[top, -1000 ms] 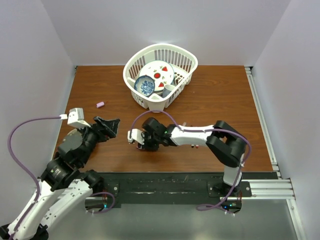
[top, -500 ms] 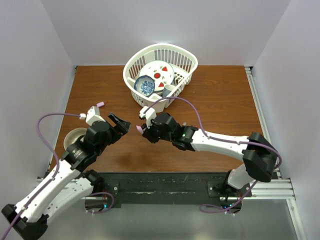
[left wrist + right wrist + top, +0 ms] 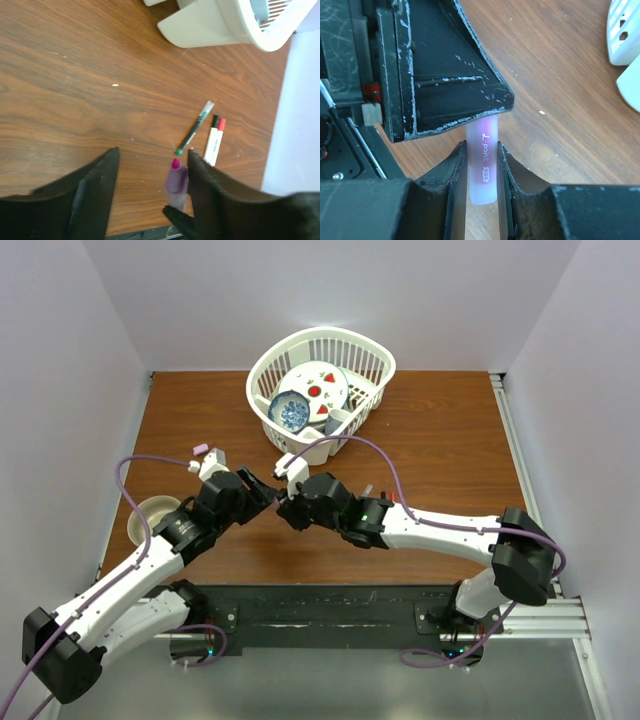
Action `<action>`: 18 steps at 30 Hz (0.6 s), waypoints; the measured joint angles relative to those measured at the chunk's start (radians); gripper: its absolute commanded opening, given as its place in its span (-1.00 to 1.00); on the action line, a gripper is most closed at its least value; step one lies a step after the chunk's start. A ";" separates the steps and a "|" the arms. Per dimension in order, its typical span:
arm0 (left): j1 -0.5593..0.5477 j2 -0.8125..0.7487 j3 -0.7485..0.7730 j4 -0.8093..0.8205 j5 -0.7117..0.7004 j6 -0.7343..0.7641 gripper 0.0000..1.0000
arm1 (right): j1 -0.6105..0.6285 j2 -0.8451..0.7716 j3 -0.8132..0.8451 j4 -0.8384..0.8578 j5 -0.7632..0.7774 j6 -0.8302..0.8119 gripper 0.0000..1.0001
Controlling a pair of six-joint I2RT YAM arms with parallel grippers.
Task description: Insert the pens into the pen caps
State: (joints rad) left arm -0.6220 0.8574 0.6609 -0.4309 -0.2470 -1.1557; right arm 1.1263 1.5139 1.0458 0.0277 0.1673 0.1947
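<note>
The right gripper (image 3: 481, 151) clamps the pink marker (image 3: 482, 172) by its barrel — the free end pokes between the left gripper (image 3: 153, 154)'s part-open jaws, hugging one finger, not yet squeezed.

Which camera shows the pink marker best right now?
Right wrist: the pink marker fills the centre, barrel and print sharp, clamped between the right jaws. Left wrist shows only its nib end, blurred. Top external: hidden where both pairs of jaws meet.

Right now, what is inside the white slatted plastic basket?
A white round plate with red shapes, a blue patterned bowl and an unclear greyish piece. The basket floor beneath them is covered.
</note>
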 measured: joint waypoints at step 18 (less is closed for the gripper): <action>0.005 -0.115 -0.023 0.214 0.253 0.272 -1.00 | -0.047 -0.105 -0.064 -0.023 -0.232 0.108 0.16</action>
State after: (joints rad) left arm -0.6174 0.7422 0.6384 -0.2173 0.0055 -0.8833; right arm 1.0794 1.4094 0.9813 0.0051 -0.0647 0.3031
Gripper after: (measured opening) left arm 0.106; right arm 0.581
